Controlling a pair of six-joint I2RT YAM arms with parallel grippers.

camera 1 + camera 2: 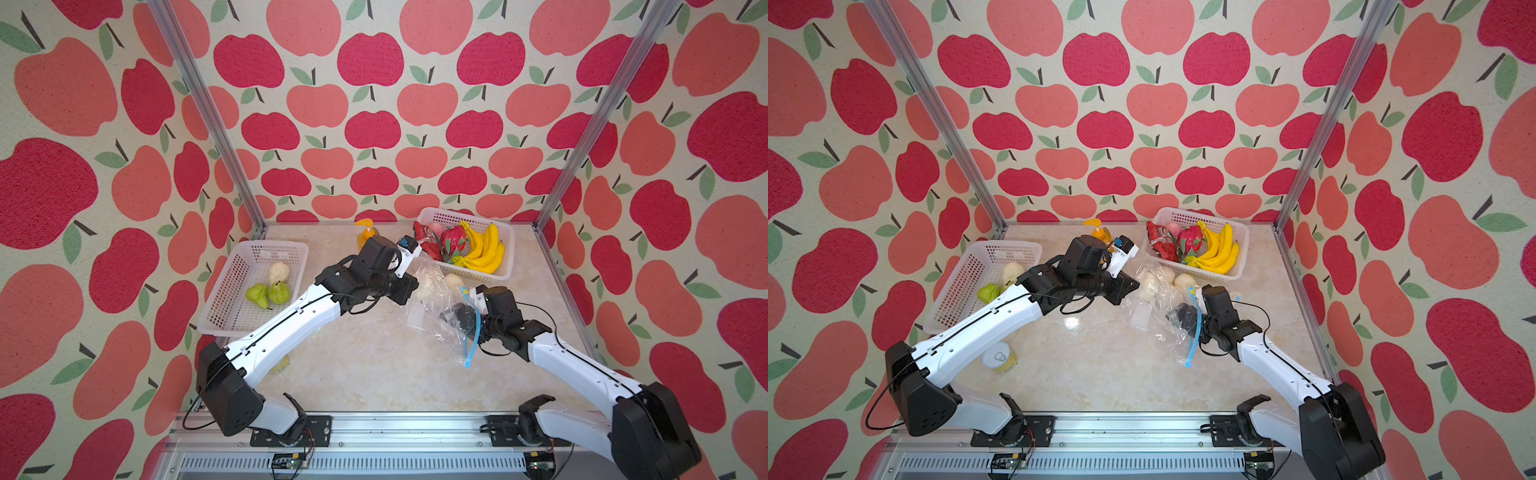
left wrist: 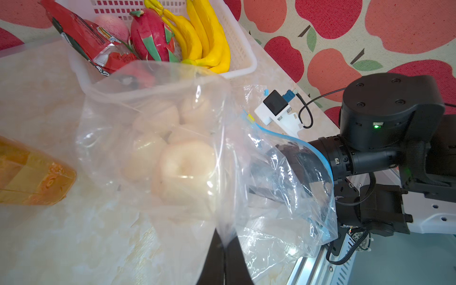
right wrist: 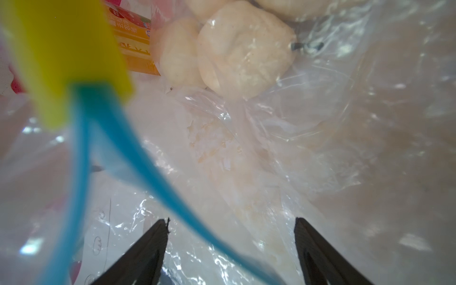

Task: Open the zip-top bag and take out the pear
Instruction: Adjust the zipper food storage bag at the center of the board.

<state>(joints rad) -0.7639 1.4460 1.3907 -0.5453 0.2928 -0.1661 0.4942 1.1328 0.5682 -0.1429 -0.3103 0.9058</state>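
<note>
I see the pale pears (image 2: 185, 167) inside the zip-top bag (image 1: 432, 301), toward the table's (image 1: 353, 365) back right corner, just in front of the fruit basket (image 1: 508, 253). My left fingers (image 2: 213, 266) are pinched closed on the bag's film, and my right fingers (image 3: 143, 256) are spread apart inside its mouth.

The bag (image 1: 432, 309), holding pears (image 2: 185, 170), lies on the table (image 1: 365, 370) before the far basket (image 1: 503, 266), right of the left basket (image 1: 224, 303).

My right fingers (image 3: 145, 249) cut off at frame edge, yellow slider (image 3: 66, 49) blurred, pears (image 2: 182, 167) hazy behind bag (image 2: 271, 229) film, can (image 1: 281, 365) mostly behind my left arm (image 1: 282, 328)
</note>
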